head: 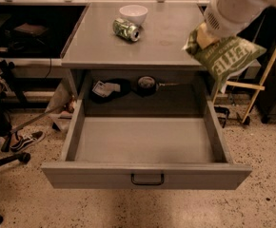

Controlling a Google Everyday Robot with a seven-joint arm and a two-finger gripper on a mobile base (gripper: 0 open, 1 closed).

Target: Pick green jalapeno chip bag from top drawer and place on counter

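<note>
Gripper [203, 36] hangs at the counter's [128, 51] right edge, fingers pinched on the green jalapeno chip bag [226, 61]. Below, the top drawer [145, 175] stands open.

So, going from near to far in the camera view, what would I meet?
First the drawer handle → drawer → counter → can → bowl. The gripper, upper right, holds the chip bag in the air.

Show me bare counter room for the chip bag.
Bare: the counter right of the soda can and white bowl, plus its front strip. Crowded: around those two. The end effector holds the green jalapeno chip bag by the right edge.
</note>
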